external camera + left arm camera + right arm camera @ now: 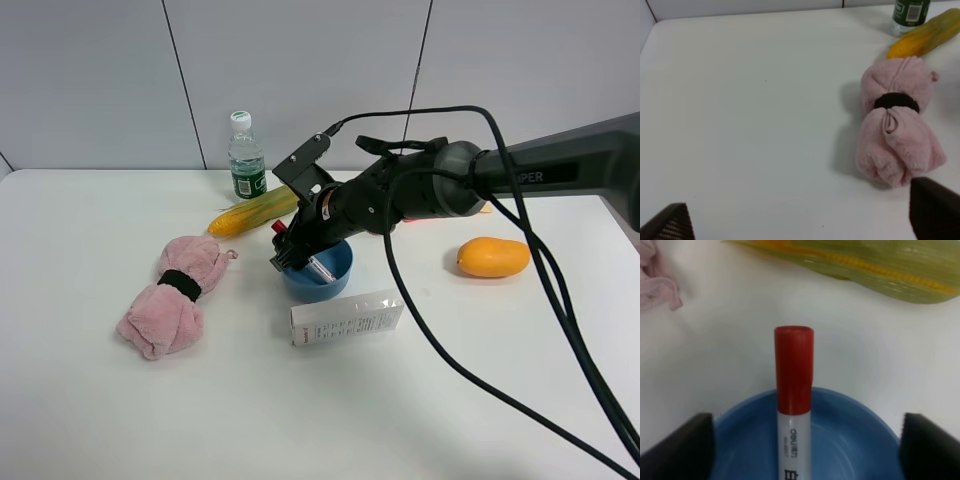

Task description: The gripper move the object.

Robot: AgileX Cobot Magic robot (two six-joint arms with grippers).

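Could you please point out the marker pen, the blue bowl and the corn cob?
marker pen (794, 365), right wrist view, red cap.
blue bowl (852, 440), right wrist view, inner wall.
corn cob (255, 211), exterior high view, its middle.

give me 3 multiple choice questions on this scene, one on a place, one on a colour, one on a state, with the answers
1. What lies just in front of the bowl, nearer the high camera?
A. towel
B. box
C. bottle

2. What colour is the cap of the marker?
A. blue
B. red
C. green

3. How is the right gripper?
A. shut on the corn
B. shut on the towel
C. open

Answers:
1 B: in the high view the box lies right below the bowl.
2 B: the right wrist view shows a red cap on the white barrel.
3 C: its fingers stand wide apart, one on either side of the marker.
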